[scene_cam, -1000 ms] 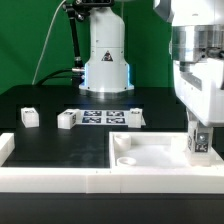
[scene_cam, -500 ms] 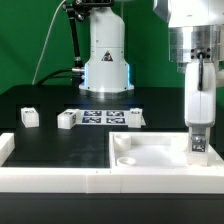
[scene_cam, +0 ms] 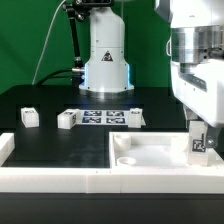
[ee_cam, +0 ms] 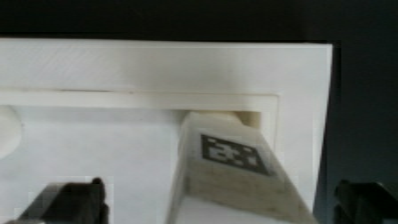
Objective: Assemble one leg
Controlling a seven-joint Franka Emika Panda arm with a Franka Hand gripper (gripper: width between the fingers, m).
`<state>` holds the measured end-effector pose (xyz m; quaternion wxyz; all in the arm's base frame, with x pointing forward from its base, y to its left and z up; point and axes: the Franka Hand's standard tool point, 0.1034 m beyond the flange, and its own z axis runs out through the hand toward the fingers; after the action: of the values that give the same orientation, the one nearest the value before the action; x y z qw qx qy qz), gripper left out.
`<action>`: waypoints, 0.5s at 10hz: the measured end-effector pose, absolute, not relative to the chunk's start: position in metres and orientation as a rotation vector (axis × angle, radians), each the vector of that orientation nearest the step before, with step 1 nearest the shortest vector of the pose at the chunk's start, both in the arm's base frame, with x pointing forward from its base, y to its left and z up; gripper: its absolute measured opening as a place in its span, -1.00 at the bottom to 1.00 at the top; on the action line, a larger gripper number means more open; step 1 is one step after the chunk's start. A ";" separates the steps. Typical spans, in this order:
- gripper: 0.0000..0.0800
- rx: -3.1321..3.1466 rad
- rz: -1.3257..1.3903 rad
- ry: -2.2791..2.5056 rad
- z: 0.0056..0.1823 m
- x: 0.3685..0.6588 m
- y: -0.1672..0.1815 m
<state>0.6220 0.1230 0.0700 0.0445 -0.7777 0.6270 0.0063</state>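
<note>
One leg (scene_cam: pixel 200 143), a small white block with a black-and-white tag, stands in the corner socket of the large white square piece (scene_cam: pixel 150 152) at the exterior view's right. My gripper (scene_cam: pixel 200 128) is directly over it, fingers on either side. In the wrist view the tagged leg (ee_cam: pixel 231 160) rises between the two dark fingertips (ee_cam: pixel 75 203), with a strip of white showing between one finger and the leg. The gripper (ee_cam: pixel 217 205) is open around the leg. Three more legs lie further back: one (scene_cam: pixel 28 117) at the left, one (scene_cam: pixel 67 119) and one (scene_cam: pixel 136 118).
The marker board (scene_cam: pixel 100 117) lies between the two middle legs. A white raised wall (scene_cam: pixel 50 176) runs along the front, with a stub (scene_cam: pixel 5 146) at the left. The arm's base (scene_cam: pixel 105 60) stands at the back.
The gripper has twisted about its vertical axis over the leg, from broadside to edge-on and back to broadside. The leg stays in the corner socket.
</note>
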 end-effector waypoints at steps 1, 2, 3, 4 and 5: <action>0.62 -2.477 0.012 1.783 0.070 0.622 0.123; 0.62 -2.547 0.006 1.679 0.070 0.622 0.124; 0.62 -2.640 -0.002 1.532 0.070 0.622 0.124; 0.62 -2.730 -0.013 1.373 0.070 0.622 0.125; 0.62 -2.793 -0.021 1.246 0.070 0.622 0.125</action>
<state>0.6217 0.1246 0.0697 0.0414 -0.9124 0.4071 -0.0067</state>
